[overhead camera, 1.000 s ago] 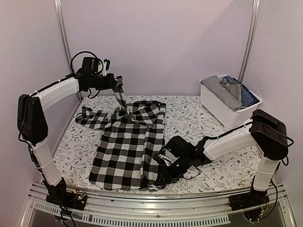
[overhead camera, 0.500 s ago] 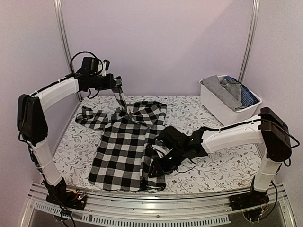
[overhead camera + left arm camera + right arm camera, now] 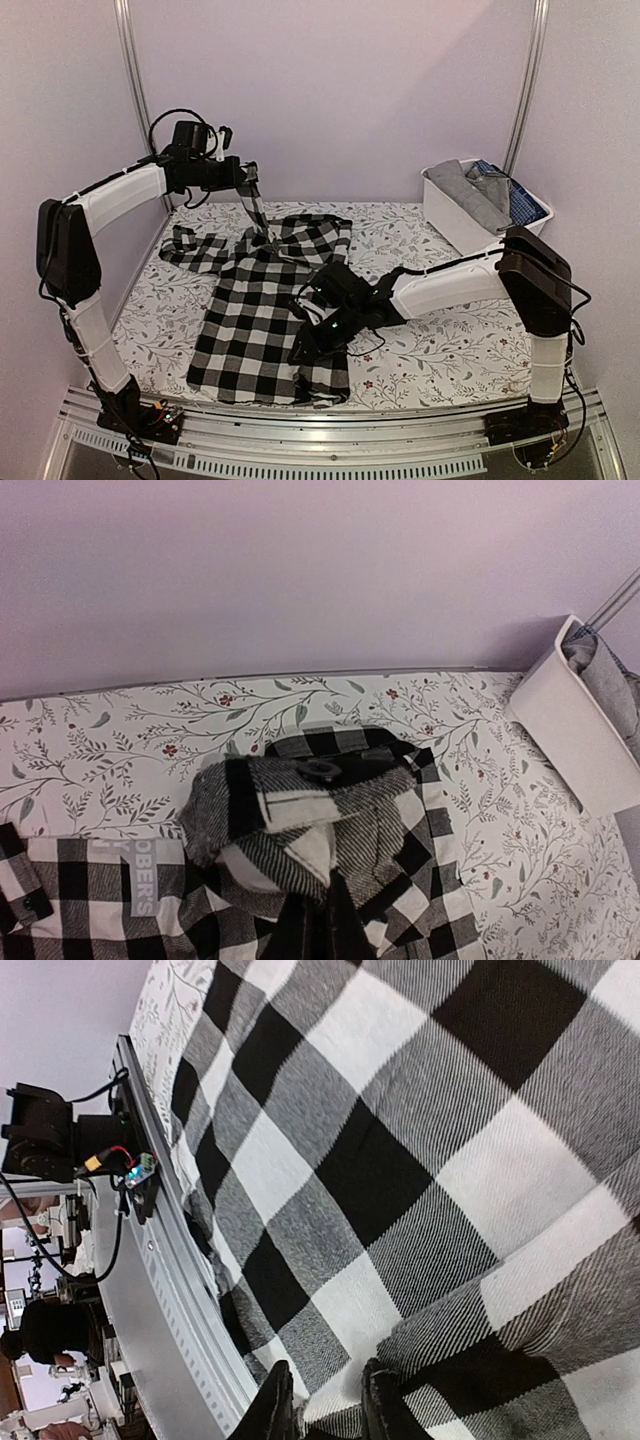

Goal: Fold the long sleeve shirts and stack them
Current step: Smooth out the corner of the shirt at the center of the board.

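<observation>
A black-and-white large-check collared shirt (image 3: 250,320) lies spread on the flowered table, one sleeve out to the far left. My left gripper (image 3: 241,176) is shut on the shirt's collar at the far end and holds it pulled up; in the left wrist view the bunched collar cloth (image 3: 300,820) shows above the dark fingers at the bottom edge. My right gripper (image 3: 305,345) is shut on the shirt's right edge and holds it over the shirt's body near the front. In the right wrist view the two dark fingertips (image 3: 275,1405) pinch a fold of checked cloth (image 3: 400,1190).
A white bin (image 3: 480,245) stands at the back right with a plain grey shirt (image 3: 470,190) and a dark blue patterned one (image 3: 515,200) inside; it also shows in the left wrist view (image 3: 580,740). The metal front rail (image 3: 160,1290) runs close to the shirt's hem.
My right gripper has moved left and inward, carrying the shirt's right edge over the body. The left arm and the collar have not moved.
</observation>
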`<state>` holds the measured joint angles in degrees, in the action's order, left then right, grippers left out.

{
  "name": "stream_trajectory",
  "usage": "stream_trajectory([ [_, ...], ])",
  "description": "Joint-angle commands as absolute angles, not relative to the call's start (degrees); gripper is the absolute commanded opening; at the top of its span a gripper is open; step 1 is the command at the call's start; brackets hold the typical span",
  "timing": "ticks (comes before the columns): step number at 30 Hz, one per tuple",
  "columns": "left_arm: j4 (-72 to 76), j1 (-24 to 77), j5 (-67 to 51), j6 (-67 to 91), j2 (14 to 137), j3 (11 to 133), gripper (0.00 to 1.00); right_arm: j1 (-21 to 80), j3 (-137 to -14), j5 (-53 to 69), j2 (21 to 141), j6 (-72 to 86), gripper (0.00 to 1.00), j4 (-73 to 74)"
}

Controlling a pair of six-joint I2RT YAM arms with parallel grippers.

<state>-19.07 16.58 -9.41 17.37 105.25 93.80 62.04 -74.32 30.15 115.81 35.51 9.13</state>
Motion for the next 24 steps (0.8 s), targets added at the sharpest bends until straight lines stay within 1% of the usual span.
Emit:
stream_trajectory([
  [1,-19.27,15.9,-10.02,17.09,105.54,94.86,0.0,63.93,-72.35,33.85,118.77,38.07,0.23,4.81],
  [7,-19.3,15.9,-10.45,17.28,105.82,95.16,0.0,63.59,-71.25,33.24,117.44,38.57,0.23,5.08],
  [15,-19.5,15.91,-10.8,17.11,105.56,95.01,0.0,53.87,-67.82,35.93,109.26,38.14,0.27,0.51],
  [17,-19.47,15.86,-11.24,17.09,105.53,95.08,0.0,51.64,-67.44,37.07,109.51,38.39,0.27,-2.87],
  [24,-19.85,15.98,-15.24,17.3,104.93,94.67,0.0,45.82,-66.69,39.3,116.61,41.54,0.27,-10.37],
])
